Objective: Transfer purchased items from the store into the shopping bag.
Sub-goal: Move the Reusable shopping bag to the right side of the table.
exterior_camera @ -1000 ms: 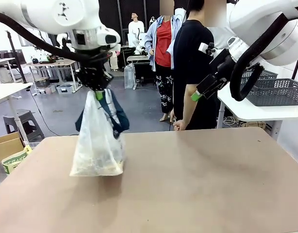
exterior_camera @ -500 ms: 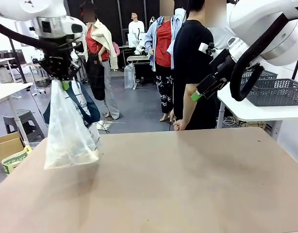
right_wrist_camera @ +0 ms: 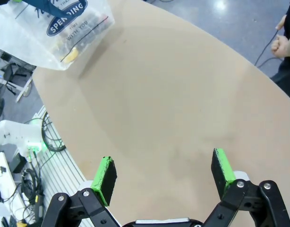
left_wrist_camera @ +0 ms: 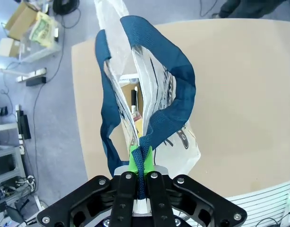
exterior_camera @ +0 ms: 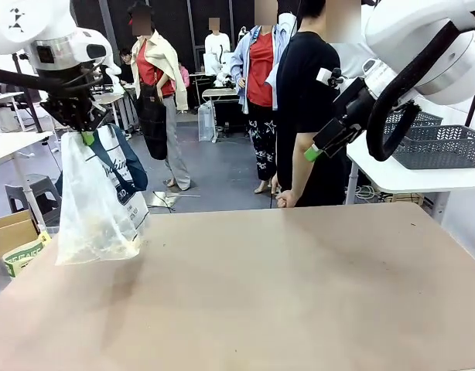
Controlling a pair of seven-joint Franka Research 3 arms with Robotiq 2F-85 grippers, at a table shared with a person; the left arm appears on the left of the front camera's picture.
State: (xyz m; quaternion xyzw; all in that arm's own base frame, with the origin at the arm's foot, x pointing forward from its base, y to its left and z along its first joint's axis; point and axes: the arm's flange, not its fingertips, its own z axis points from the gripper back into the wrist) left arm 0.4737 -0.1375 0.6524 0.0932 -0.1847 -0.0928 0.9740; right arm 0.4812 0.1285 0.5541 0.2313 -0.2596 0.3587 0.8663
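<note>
Biggest thing here is the brown table (exterior_camera: 299, 294), bare across most of its top in the front view, with a person in a black T-shirt (exterior_camera: 305, 100) standing at the far edge, one hand (exterior_camera: 282, 200) hanging right at the tabletop. Next down is the shopping bag (exterior_camera: 94, 205), hanging at the table's left edge, lifted so it dangles from the left gripper (exterior_camera: 87, 137). The front view gives you the bag side-on, translucent white with navy lettering and something pale and yellowish lumped at the bottom. The left wrist view gives what that one can't: looking straight down the navy strap handles (left_wrist_camera: 149, 101) into the open mouth, where a flat brown packet (left_wrist_camera: 135, 101) and a dark narrow piece sit inside. There the fingers are pinched tight together on the strap, green pads (left_wrist_camera: 134, 156) squeezing the webbing between them. The right wrist view adds the round navy logo on the bag's face and a bit of yellow (right_wrist_camera: 72, 55) showing through the plastic, far off from that arm. The right gripper (right_wrist_camera: 165, 172) hangs above the bare tabletop with its jaws spread wide, nothing between them, nothing touched; in the front view it sits high on the right, in front of the person. Behind it, on a white side table to the right, is the dark grey basket (exterior_camera: 437, 144), well apart from the bag. Cardboard boxes (exterior_camera: 13, 236) sit on the floor at near left, below the bag.
</note>
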